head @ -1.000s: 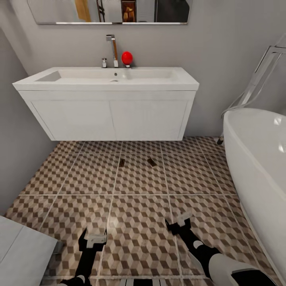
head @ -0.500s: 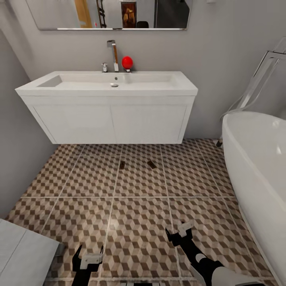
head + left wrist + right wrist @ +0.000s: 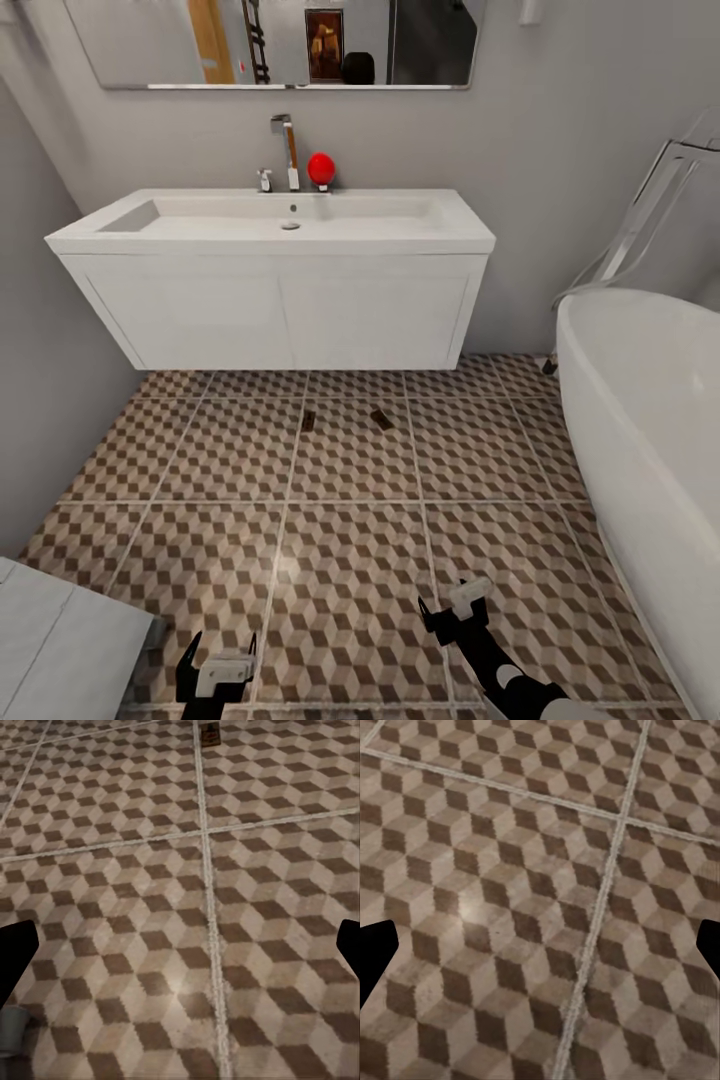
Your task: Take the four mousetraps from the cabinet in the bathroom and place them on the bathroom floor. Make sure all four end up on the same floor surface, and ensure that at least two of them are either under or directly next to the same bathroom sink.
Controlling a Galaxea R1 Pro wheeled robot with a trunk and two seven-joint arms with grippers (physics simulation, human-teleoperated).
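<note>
Two small brown wooden mousetraps lie on the cube-patterned brown, beige and white tiled bathroom floor (image 3: 350,560), just in front of the wide white wall-hung sink (image 3: 275,285): one (image 3: 308,421) on a grout line, the other (image 3: 381,419) near it, apart. A chrome faucet (image 3: 286,150) and a red ball (image 3: 320,168) stand at the basin's back edge. A white oval bathtub (image 3: 650,440) curves along one side. Low in the head view, the left tool (image 3: 215,665) and right tool (image 3: 452,610) hang over bare tiles, fingers spread, holding nothing. From the left wrist, one trap (image 3: 211,734) shows far ahead.
</note>
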